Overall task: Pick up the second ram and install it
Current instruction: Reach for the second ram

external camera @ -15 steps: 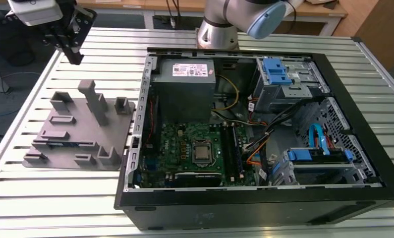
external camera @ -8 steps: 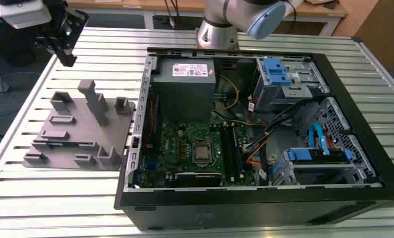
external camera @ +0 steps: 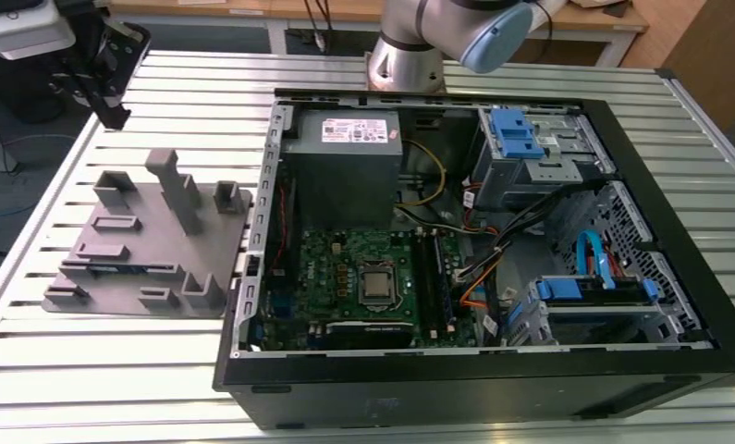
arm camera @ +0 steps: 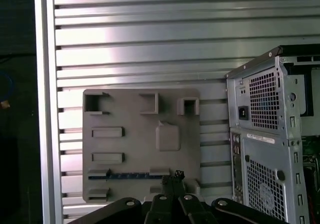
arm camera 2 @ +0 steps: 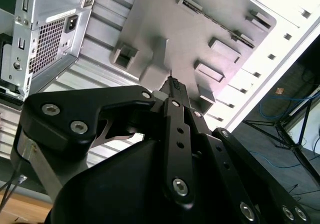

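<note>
The second ram (arm camera: 125,175) is a thin blue-green stick standing on edge in a slot of the grey fixture plate (arm camera: 140,108). In the exterior view the ram (external camera: 123,269) shows as a blue strip near the plate's (external camera: 145,231) front edge. My gripper (arm camera: 173,176) hangs well above the plate with its black fingers together and nothing between them. In the second wrist view the gripper (arm camera 2: 175,83) points down at the plate (arm camera 2: 175,28). In the exterior view the gripper (external camera: 116,117) is at the far left, beyond the plate's back edge.
An open computer case (external camera: 614,120) lies on the slatted metal table (external camera: 96,370), right of the plate in the exterior view. Inside are a green motherboard (external camera: 330,268), a power supply (external camera: 342,139), cables and blue drive brackets. Upright posts (external camera: 176,190) rise from the plate.
</note>
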Robot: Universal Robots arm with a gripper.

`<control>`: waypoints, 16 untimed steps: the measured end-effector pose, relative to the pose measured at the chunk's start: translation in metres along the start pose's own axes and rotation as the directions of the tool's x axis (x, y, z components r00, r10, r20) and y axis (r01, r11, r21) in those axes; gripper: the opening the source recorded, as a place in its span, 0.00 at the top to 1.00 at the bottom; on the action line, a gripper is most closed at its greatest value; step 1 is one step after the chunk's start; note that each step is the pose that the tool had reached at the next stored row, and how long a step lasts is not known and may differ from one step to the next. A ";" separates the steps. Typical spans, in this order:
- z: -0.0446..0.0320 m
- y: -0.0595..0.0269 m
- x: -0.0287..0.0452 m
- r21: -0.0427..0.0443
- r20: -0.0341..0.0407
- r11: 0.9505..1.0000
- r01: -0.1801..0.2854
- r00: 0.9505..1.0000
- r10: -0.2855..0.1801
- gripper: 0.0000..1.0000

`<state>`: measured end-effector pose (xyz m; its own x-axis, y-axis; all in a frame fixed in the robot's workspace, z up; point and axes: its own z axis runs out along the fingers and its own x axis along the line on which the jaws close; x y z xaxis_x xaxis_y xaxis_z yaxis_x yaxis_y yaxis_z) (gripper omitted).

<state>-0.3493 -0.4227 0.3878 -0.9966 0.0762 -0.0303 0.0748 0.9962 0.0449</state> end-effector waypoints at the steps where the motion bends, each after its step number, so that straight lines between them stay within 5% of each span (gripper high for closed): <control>1: 0.0002 -0.0008 0.0012 0.000 0.000 1.000 0.000 1.000 0.000 0.89; 16: 0.0034 -0.0112 0.0135 0.000 0.000 1.000 0.000 1.000 0.000 0.89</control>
<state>-0.3635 -0.4327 0.3835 -0.9966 0.0763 -0.0302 0.0749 0.9962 0.0448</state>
